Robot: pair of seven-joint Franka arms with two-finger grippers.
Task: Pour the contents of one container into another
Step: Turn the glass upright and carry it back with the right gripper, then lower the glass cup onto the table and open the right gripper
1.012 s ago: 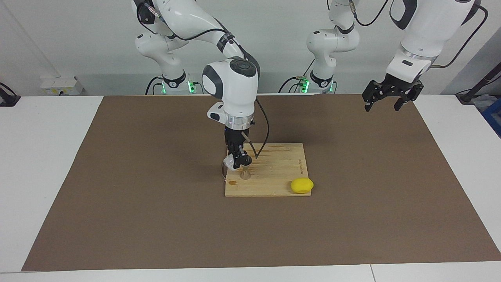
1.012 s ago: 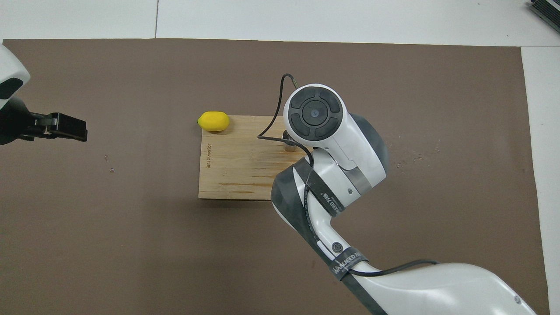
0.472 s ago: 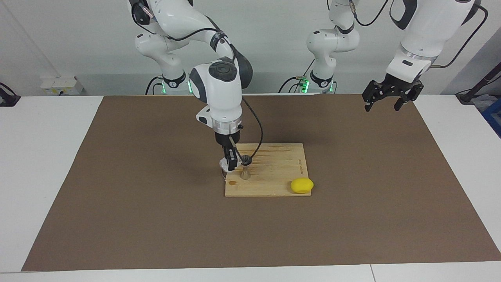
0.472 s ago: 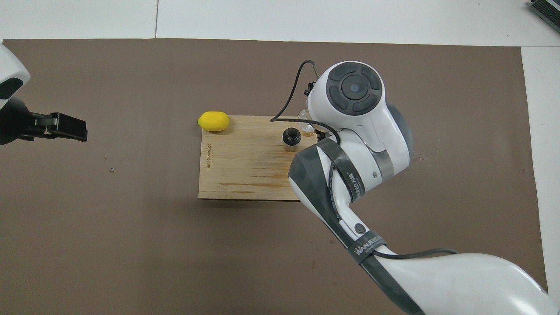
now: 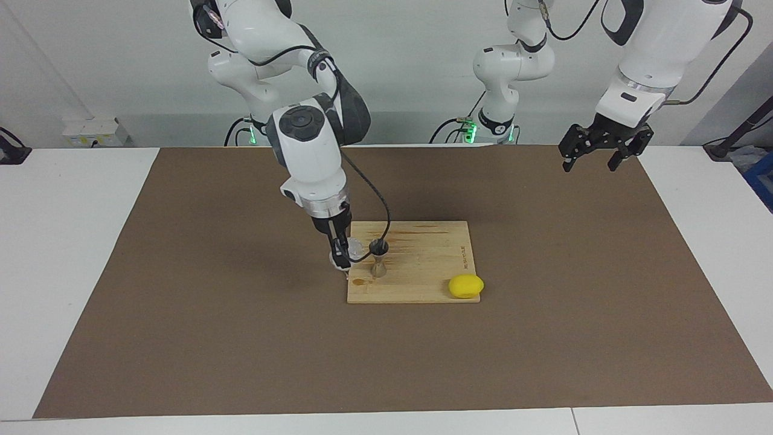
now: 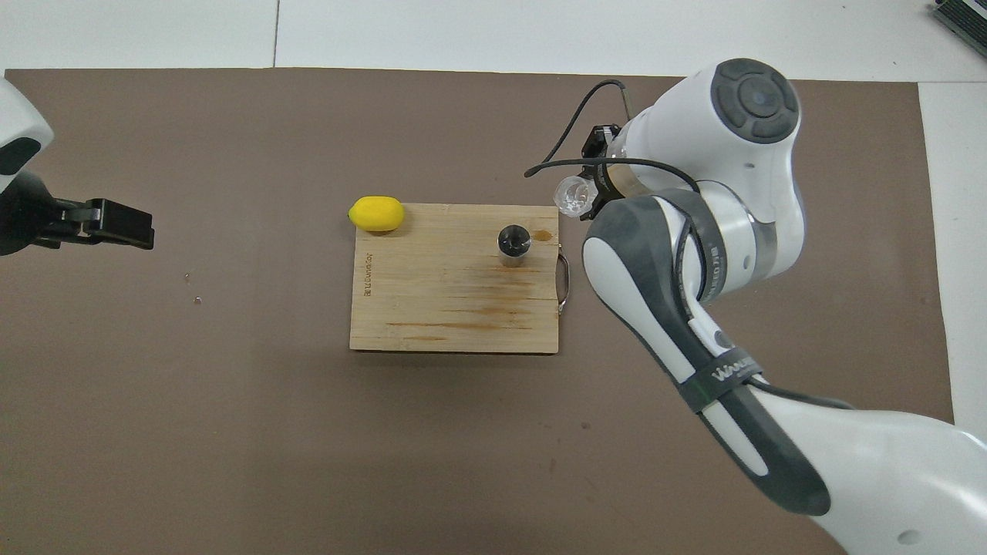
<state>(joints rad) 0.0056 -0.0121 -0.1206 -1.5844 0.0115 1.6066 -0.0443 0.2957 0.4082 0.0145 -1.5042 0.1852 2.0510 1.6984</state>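
The right gripper (image 5: pixel 342 254) is angled down at the wooden board's (image 5: pixel 423 272) edge, its fingers clamped on the glass cup (image 6: pixel 574 196), beside the jigger (image 5: pixel 378 261). The left gripper (image 5: pixel 596 154) is held raised, fingers apart, waiting.

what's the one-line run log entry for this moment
right gripper: shut on glass cup, by board corner | jigger: upright on board | left gripper: open, waiting | lemon: board corner
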